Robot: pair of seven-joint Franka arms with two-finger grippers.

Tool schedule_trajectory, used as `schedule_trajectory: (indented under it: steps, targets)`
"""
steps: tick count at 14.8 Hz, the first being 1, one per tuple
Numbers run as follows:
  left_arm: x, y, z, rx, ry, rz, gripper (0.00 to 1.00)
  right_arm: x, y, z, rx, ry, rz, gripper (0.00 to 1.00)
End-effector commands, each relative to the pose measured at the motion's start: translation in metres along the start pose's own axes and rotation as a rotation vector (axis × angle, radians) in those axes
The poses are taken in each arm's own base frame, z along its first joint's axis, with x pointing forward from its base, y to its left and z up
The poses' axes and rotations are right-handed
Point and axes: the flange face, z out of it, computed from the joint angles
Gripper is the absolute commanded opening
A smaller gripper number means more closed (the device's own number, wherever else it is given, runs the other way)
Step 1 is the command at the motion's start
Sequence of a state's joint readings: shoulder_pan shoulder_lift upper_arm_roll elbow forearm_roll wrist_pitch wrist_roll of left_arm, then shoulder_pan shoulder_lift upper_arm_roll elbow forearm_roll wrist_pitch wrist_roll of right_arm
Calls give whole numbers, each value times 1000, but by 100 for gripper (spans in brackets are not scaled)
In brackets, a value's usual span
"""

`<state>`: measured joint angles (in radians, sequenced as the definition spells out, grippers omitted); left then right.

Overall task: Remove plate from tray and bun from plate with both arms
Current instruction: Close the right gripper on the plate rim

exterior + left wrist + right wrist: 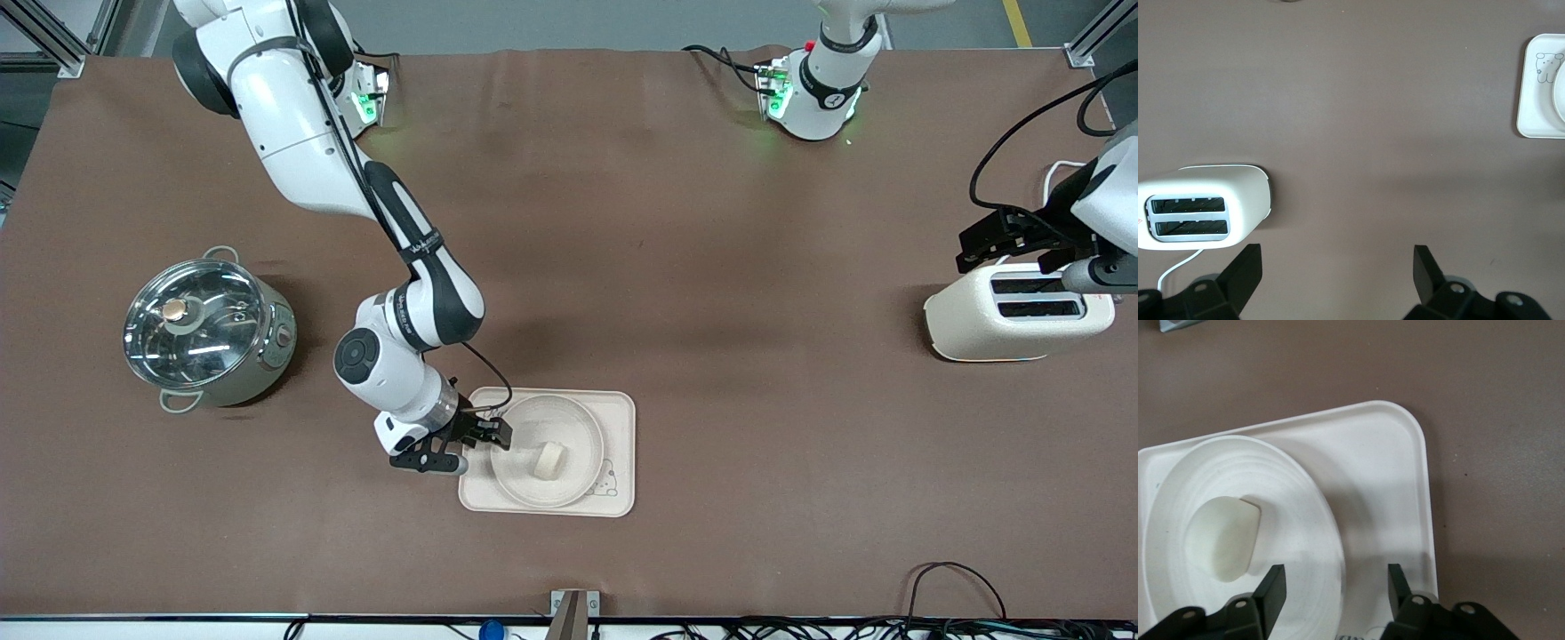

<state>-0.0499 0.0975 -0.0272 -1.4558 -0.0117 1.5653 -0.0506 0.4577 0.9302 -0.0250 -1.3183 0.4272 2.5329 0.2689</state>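
I'm straddling the plate rim with the right gripper, jaws parted, not yet pinching. The plate is sitting on the tray, bun loose on it; stiff, slick rim, likely slippery. The left gripper is waiting open over the toaster.

Table was covered edge to edge with a brown cloth, faintly creased near the edge where the bases stood. Grey floor showed above that edge, with a yellow line painted on it at the corner toward the left arm's end. Aluminium frame posts stood at both of those corners. Along the table's edge nearest the front camera ran a white strip with black cables looped over it, and a small metal bracket sat at mid-edge. Lighting was even and overhead, shadows soft.
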Motion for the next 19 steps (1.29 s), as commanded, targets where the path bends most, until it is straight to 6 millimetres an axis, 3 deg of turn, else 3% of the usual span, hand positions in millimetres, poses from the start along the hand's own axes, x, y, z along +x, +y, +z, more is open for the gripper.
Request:
schedule_trajectory:
  steps: [1, 5, 8, 14, 18, 19]
  targets:
    - [-2, -1, -3, 11, -6, 15, 100, 6, 5, 3, 19, -13, 10, 58]
    - [-2, -1, -3, 11, -6, 15, 100, 2, 6, 11, 17, -25, 12, 40]
    - [-2, -1, -3, 11, -6, 15, 100, -1, 3, 12, 19, -26, 6, 33]
    - [-2, 0, -3, 11, -6, 16, 100, -5, -5, 14, 23, -30, -2, 4]
    - [-2, -2, -3, 12, -5, 15, 100, -5, -6, 11, 25, -29, 2, 1]
    - [-2, 0, -3, 11, -6, 16, 100, -1, -13, -1, 34, -16, -3, 1]
